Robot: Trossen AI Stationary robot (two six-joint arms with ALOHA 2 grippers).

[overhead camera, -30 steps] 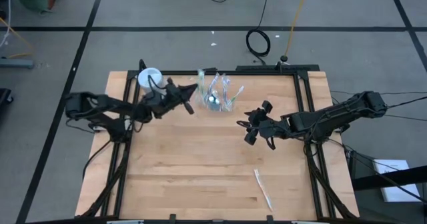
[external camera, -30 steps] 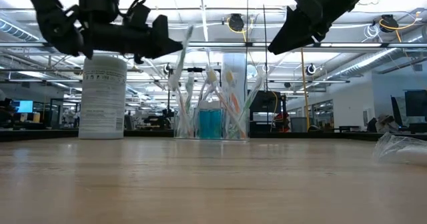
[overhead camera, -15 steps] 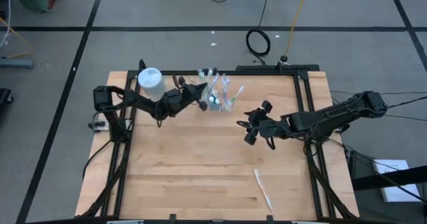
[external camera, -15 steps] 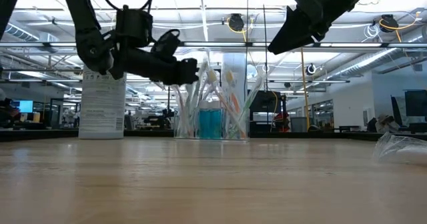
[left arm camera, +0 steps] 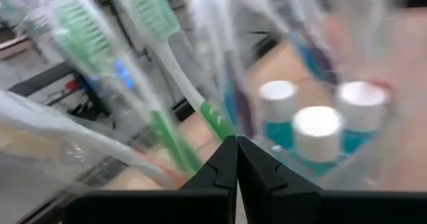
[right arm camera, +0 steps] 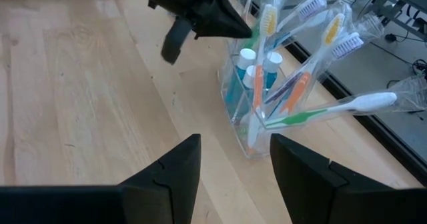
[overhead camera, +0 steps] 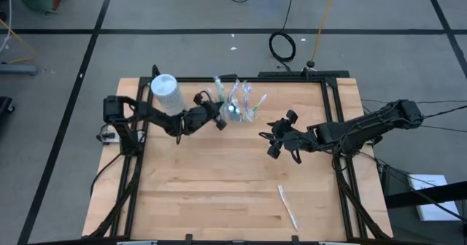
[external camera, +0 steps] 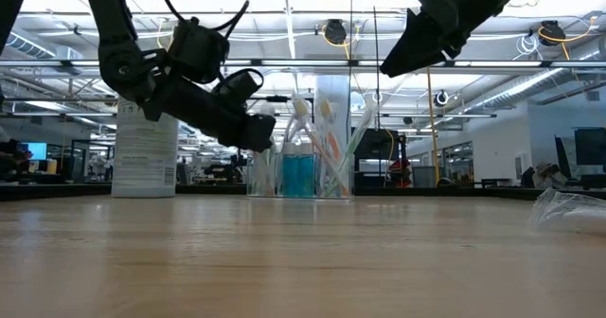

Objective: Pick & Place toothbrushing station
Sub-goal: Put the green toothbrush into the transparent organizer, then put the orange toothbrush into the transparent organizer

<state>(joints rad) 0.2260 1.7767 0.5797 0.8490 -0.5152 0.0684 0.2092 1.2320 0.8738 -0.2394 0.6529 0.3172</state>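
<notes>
Scene: I work at a wooden table with two dark arms, seen from above and from table height.
Clear cup: it stands upright near the table's far edge, about the middle, packed with bagged toothbrushes that fan outward and small blue toothpaste tubes with white caps standing inside.
Left tool: my two fingers are closed on a thin bagged toothbrush. The tip sits just beside the cup, on the side nearer the white container; my wrist view shows green brush handles and tube caps right ahead.
Right tool: my fingers stand wide apart and empty. It hovers above the table, on the other side of the cup and apart from it, waiting.
Loose toothbrush: one bagged brush lies flat near the table's front edge, well apart from the cup.
Step in hand, as I judge it: my left tool is lowering the brush it holds into the cup and starting to let go.
Doing it well: I should part the fingers only once the brush stands in the cup, and keep my approach slow.
Risk: the cup looks light; a sideways push could tip it and spill the brushes.
</notes>
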